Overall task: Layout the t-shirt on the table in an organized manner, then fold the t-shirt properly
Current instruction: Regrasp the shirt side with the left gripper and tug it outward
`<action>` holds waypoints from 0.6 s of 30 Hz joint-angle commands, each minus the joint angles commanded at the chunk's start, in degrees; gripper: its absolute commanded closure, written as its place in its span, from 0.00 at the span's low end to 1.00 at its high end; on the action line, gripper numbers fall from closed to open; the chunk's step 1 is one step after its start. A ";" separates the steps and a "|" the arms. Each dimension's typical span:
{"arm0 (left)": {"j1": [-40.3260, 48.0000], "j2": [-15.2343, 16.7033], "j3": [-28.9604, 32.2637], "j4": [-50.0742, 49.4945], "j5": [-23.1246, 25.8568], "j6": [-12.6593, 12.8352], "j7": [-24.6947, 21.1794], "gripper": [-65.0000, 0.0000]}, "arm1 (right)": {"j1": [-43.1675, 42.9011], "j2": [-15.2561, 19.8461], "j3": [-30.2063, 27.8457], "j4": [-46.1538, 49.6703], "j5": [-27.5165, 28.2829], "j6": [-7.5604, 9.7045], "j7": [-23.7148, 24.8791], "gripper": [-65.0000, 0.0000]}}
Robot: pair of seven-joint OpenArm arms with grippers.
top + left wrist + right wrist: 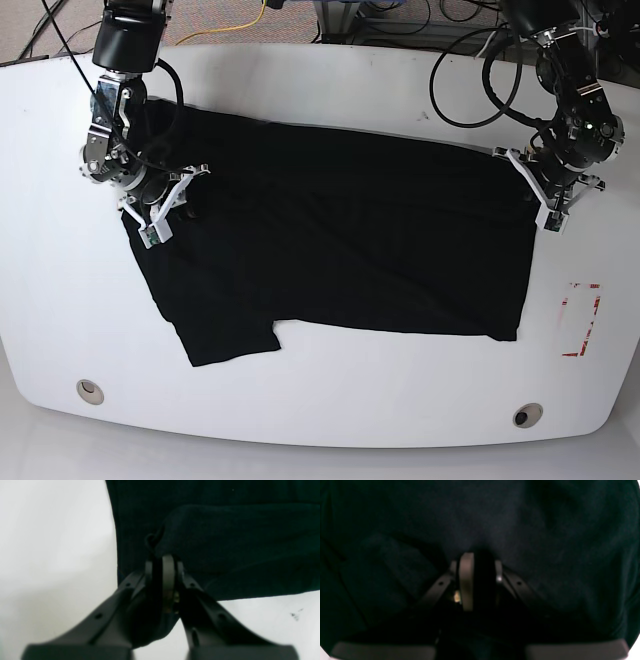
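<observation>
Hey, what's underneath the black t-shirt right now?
The t-shirt lies spread on the white table, whose bare surface shows all around it. Whatever the table carries beneath the fabric is covered. The left hand pinches an edge of cloth; the right hand is slightly open at the cloth.

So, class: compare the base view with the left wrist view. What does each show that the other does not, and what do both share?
Only the base view shows the whole black t-shirt spread out, the right end effector, the red tape rectangle and two ringed holes. Only the left wrist view shows, close up, the left end effector shut on a fold at the shirt's edge, plus a small dark scuff. Both show the shirt, the white table and the left end effector.
</observation>
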 joint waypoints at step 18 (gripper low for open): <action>-4.13 -1.23 -6.59 0.44 -0.09 0.09 -0.09 0.44 | -0.09 0.00 0.00 0.00 0.00 0.00 -0.09 0.84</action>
